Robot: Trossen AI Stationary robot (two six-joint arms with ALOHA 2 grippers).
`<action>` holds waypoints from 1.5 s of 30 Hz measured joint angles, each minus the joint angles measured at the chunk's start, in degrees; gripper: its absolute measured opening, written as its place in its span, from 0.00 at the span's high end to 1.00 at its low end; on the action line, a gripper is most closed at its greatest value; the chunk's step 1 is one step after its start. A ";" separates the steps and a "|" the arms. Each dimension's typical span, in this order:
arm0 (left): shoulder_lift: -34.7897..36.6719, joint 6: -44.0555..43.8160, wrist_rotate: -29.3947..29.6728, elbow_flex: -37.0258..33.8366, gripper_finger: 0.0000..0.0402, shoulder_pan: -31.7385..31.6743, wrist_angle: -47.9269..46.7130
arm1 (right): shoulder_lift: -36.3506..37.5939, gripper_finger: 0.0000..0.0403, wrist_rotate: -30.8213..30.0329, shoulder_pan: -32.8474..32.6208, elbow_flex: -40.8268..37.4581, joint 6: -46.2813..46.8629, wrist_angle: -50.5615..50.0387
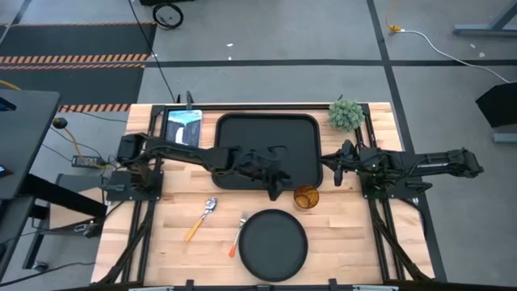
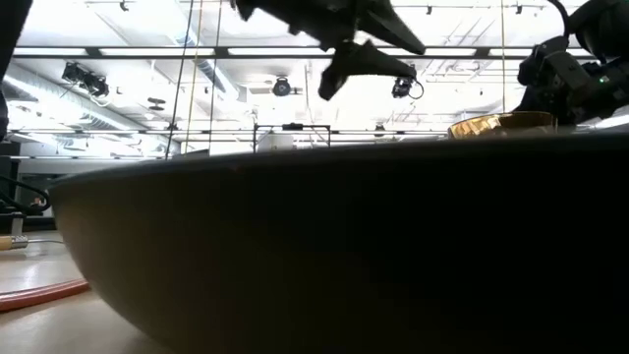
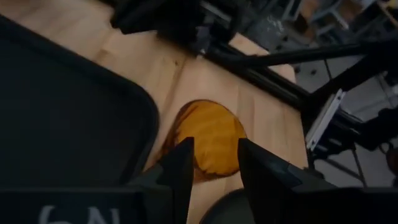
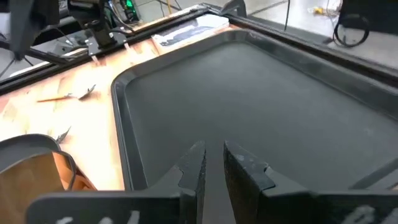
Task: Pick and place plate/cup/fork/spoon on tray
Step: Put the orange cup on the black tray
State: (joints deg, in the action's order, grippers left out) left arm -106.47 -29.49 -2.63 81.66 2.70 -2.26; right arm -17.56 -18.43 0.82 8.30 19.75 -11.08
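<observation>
The left hand [image 1: 279, 187] hangs over the tray's [image 1: 242, 133] near edge, just beside the cup [image 1: 305, 196], with its fingers [image 3: 177, 171] spread apart and holding nothing; the cup stands on the tabletop [image 1: 347, 234] right by the tray's corner. The right hand [image 1: 333, 166] waits at the tray's right edge with its fingers almost together, holding nothing. The plate [image 1: 273, 244] lies below the tray, with the fork [image 1: 237, 234] touching its left side and the spoon [image 1: 202, 218] farther left.

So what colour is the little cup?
Amber-orange, see-through cup; clearest in the left wrist view.
</observation>
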 joint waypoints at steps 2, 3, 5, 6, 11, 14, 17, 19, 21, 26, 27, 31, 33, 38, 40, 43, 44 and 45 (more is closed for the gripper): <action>-2.11 0.75 -1.33 3.07 0.65 0.00 -3.20 | 0.11 0.84 0.04 0.00 0.00 -0.56 0.16; -3.21 1.33 -1.74 4.95 0.63 0.00 -3.88 | 0.11 0.84 0.04 0.00 0.00 -0.81 0.32; -4.93 1.59 -1.76 7.75 0.57 -0.08 -8.07 | 0.11 0.84 0.06 0.00 0.00 -1.40 0.37; -5.82 1.44 -1.78 9.50 0.54 -0.25 -8.85 | 0.07 0.84 0.18 0.00 0.00 -1.57 0.65; -10.28 0.48 -1.48 17.31 0.43 -1.14 -18.28 | 0.28 0.84 0.30 0.00 -0.02 -1.99 1.35; -12.72 0.56 -1.56 21.94 0.42 -1.20 -23.03 | 0.38 0.84 0.43 0.00 -0.05 -2.29 1.48; -15.41 1.46 -1.79 26.99 0.43 -0.87 -27.38 | 0.47 0.84 0.45 0.00 -0.05 -2.59 1.90; -17.57 1.66 -1.85 30.06 0.44 -0.46 -30.51 | 0.63 0.84 0.46 0.00 -0.03 -2.94 2.20; -19.10 1.96 -2.17 32.16 0.45 -0.37 -32.37 | 0.69 0.84 0.48 0.00 -0.04 -3.02 2.58; -21.44 2.79 -2.19 34.19 0.46 0.07 -32.60 | 0.38 0.84 0.50 0.00 -0.03 -2.84 2.73; -21.67 2.94 -2.05 34.30 0.46 0.16 -31.67 | 0.46 0.84 0.52 0.00 -0.02 -2.86 2.48; -21.90 3.75 0.98 34.15 0.46 0.62 -33.29 | 0.20 0.84 0.53 0.00 -0.03 -2.48 2.88; -21.90 4.98 3.22 34.17 0.46 0.82 -33.81 | -0.11 0.84 0.54 -0.03 -0.02 -2.38 3.54; -21.97 5.56 4.11 34.17 0.46 1.11 -33.93 | -0.17 0.84 0.57 -0.07 -0.05 -2.38 3.77; -21.97 6.17 4.65 34.17 0.46 1.13 -34.22 | -0.17 0.84 0.56 -0.07 -0.02 -2.34 3.81; -21.97 6.52 5.62 34.17 0.46 1.09 -34.61 | -0.17 0.84 0.57 -0.07 -0.04 -2.30 3.86; -21.97 6.61 5.63 34.17 0.46 1.09 -34.73 | -0.17 0.84 0.54 -0.07 -0.02 -2.19 3.86; -21.97 6.62 5.63 34.17 0.46 1.07 -34.86 | -0.17 0.84 0.54 -0.07 -0.04 -2.16 3.86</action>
State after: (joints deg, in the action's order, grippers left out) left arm -128.45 -22.87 3.01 115.83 3.77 -37.12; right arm -17.74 -17.89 0.75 8.26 17.58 -7.22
